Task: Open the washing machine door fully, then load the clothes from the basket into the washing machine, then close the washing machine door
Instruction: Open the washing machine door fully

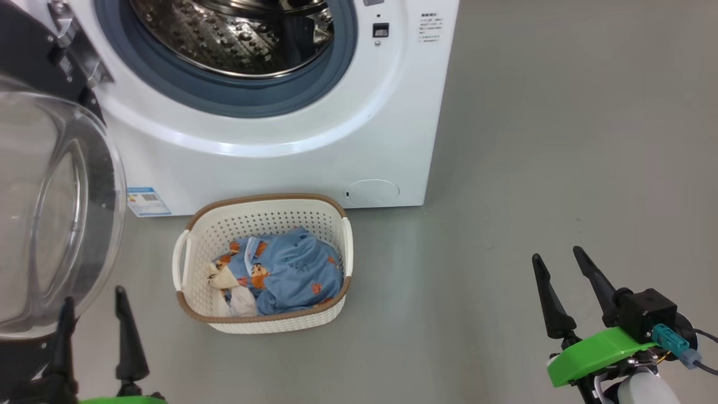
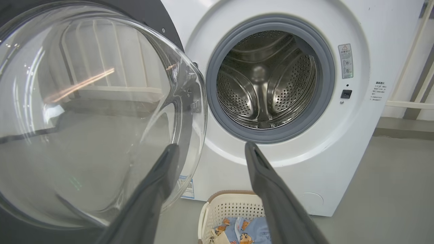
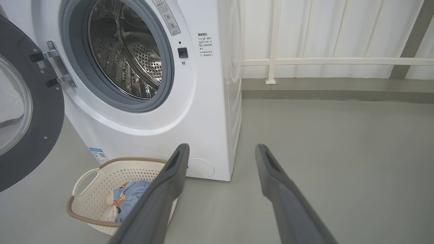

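On the grey floor, just in front of the washing machine, stands the basket; from the basket the machine is at 12 o'clock in the head view. The clothes lie inside the basket: a light blue bundle with orange-brown bear prints, and a cream-white cloth at its 8 o'clock side, near the front wall. The washing machine door is swung open to the left, at about 9 o'clock from the basket; its clear glass bowl bulges outward and its metal hinge shows at 11 o'clock. The steel drum is open to the view, with the grey-blue gasket around it. The left fingers are at 8 o'clock from the basket, low beside the door glass; they stand wide apart and hold nothing. In the left wrist view one of them crosses the rim of the glass, but I cannot tell if it touches. The right fingers are at 3 o'clock, well apart from the basket, also spread wide and empty. A blue label sticker is at 10 o'clock of the basket and the round filter cap at 2 o'clock.
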Controlling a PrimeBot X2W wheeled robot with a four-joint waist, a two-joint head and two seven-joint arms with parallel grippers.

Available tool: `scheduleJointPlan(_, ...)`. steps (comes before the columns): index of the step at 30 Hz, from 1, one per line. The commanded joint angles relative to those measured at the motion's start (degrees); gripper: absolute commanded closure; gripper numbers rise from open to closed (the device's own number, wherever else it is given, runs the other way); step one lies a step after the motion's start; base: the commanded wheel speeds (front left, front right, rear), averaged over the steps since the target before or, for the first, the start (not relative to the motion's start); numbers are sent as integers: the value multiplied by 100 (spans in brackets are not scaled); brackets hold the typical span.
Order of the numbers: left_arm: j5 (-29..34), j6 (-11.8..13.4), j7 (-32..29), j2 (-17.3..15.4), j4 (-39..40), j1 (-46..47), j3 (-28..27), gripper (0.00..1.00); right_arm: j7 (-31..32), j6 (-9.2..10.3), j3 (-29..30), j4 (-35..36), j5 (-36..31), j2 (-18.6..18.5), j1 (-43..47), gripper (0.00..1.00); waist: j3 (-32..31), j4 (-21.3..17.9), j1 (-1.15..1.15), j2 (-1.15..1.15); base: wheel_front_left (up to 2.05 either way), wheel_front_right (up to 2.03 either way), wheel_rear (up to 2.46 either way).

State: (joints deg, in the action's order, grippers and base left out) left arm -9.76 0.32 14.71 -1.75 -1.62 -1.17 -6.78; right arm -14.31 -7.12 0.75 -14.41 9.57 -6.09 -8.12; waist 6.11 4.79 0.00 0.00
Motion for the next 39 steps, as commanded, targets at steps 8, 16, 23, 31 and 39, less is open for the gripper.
scheduleJointPlan(8,184,-207,29,-113,131,-52,164,0,-69,-36,-132,303,-175,87,29,0,-88,-273,0,0,0,0,0)
scheduleJointPlan(16,180,-332,29,-113,-42,-213,312,0,-69,-36,-156,416,-243,139,71,0,-198,-424,0,0,0,0,0)
scheduleJointPlan(23,126,-227,29,-113,-79,-329,399,0,-69,-36,-114,447,-307,173,134,0,-313,-452,0,0,0,0,0)
scheduleJointPlan(31,107,-124,29,-113,-50,-391,463,0,-69,-36,-70,461,-357,196,148,0,-379,-455,0,0,0,0,0)
scheduleJointPlan(39,129,-150,29,-113,-76,-416,452,0,-69,-36,-26,456,-369,215,181,0,-398,-436,0,0,0,0,0)
